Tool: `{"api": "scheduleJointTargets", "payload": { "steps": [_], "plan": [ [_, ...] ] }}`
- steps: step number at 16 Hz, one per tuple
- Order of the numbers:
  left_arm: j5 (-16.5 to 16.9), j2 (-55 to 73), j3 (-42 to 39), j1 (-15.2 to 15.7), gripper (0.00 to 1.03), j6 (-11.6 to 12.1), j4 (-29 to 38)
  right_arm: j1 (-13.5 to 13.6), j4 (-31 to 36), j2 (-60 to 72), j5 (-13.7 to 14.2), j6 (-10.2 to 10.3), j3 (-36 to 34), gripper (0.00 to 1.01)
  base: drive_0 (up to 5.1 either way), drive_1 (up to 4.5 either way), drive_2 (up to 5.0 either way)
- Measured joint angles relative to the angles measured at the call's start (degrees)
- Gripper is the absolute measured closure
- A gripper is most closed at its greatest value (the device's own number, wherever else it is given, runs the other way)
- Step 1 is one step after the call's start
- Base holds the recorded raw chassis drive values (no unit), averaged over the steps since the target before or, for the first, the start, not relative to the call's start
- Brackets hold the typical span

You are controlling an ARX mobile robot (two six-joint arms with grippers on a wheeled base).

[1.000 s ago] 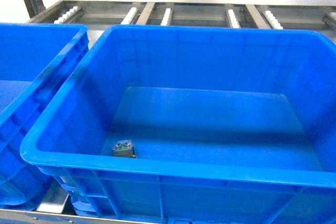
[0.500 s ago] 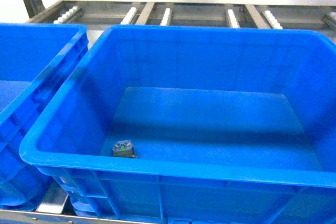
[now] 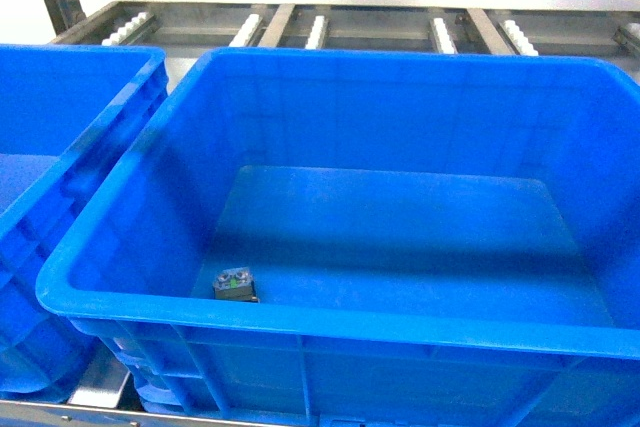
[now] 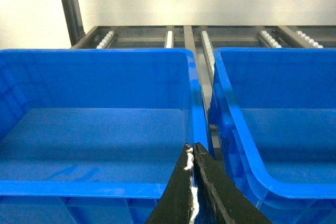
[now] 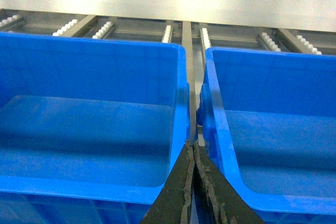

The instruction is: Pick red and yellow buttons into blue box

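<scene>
The roller rack [image 3: 330,22], a steel frame with white rollers on its rails, runs across the back of every view under a pale wall; on it stand the crates. In the head view the blue box [image 3: 250,312] fills most of the picture, its thick rim unbroken and its floor smooth; a second blue crate [image 3: 70,147] stands just beside it on the left, their rims nearly touching. On the floor of the blue box, close against the near wall and toward the left corner, lies one small block [image 3: 235,285], dark with a clear top and a spot of green-yellow; it is too small to tell whether it is one of the buttons or what colour its cap is; no red or yellow cap shows clearly in any view.

The left wrist view looks over two blue crates side by side with a narrow gap between them; the left gripper [image 4: 192,153] hangs above that gap at the near rims, its black jaws pressed together at the tips and holding nothing. The right wrist view shows a like pair of crates; the right gripper [image 5: 191,153] sits over the gap there, jaws likewise closed tip to tip and empty. Neither gripper appears in the head view.
</scene>
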Motion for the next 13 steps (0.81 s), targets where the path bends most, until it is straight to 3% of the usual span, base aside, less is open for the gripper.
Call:
{"api": "scheduleJointTargets", "payload": {
  "steps": [1, 3, 8, 12, 13],
  "plan": [
    [0.0, 0.0, 0.0, 0.0, 1.01, 0.0, 0.0, 0.0, 0.0, 0.0, 0.0, 0.0, 0.0, 0.99, 0.0, 0.0, 0.0],
    [0.0, 0.0, 0.0, 0.0, 0.8, -0.1, 0.0, 0.0, 0.0, 0.0, 0.0, 0.0, 0.0, 0.84, 0.0, 0.0, 0.0],
    [0.0, 0.0, 0.0, 0.0, 0.62, -0.1, 0.0, 0.0, 0.0, 0.0, 0.0, 0.0, 0.0, 0.66, 0.0, 0.0, 0.0],
    [0.0, 0.0, 0.0, 0.0, 0.19, -0.1, 0.0, 0.0, 0.0, 0.0, 0.0, 0.0, 0.0, 0.22, 0.0, 0.0, 0.0],
    [0.0, 0.0, 0.0, 0.0, 0.04, 0.0, 0.0, 0.0, 0.0, 0.0, 0.0, 0.0, 0.0, 0.01, 0.0, 0.0, 0.0]
  ]
}}
